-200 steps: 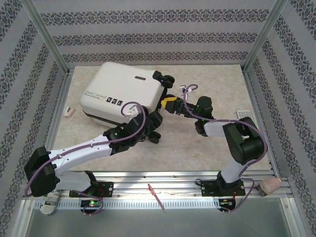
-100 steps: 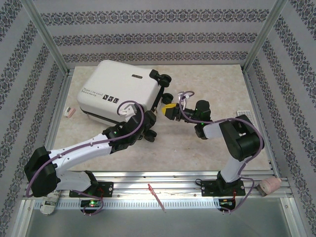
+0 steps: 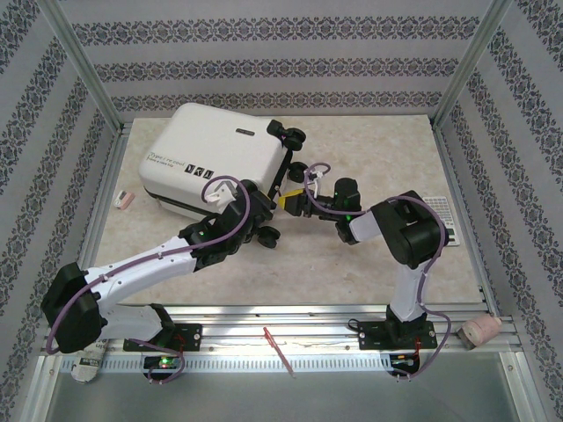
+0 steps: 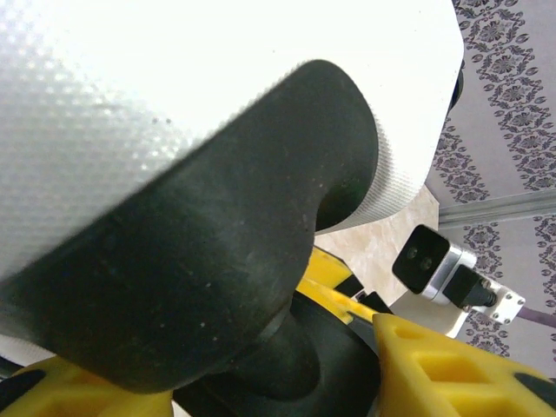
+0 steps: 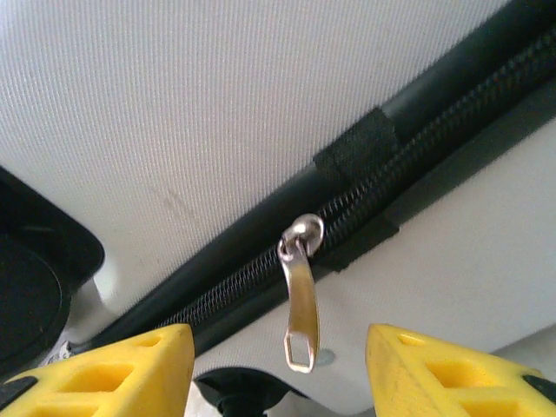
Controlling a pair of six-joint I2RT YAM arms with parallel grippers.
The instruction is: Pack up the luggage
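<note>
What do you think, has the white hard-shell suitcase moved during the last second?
Yes, the white hard-shell suitcase slid slightly toward the table's far edge.

We count one case. At its right end, two grippers: left gripper and right gripper. On the case, one zip pull; left of it, one pink block; well right, one white grid.
</note>
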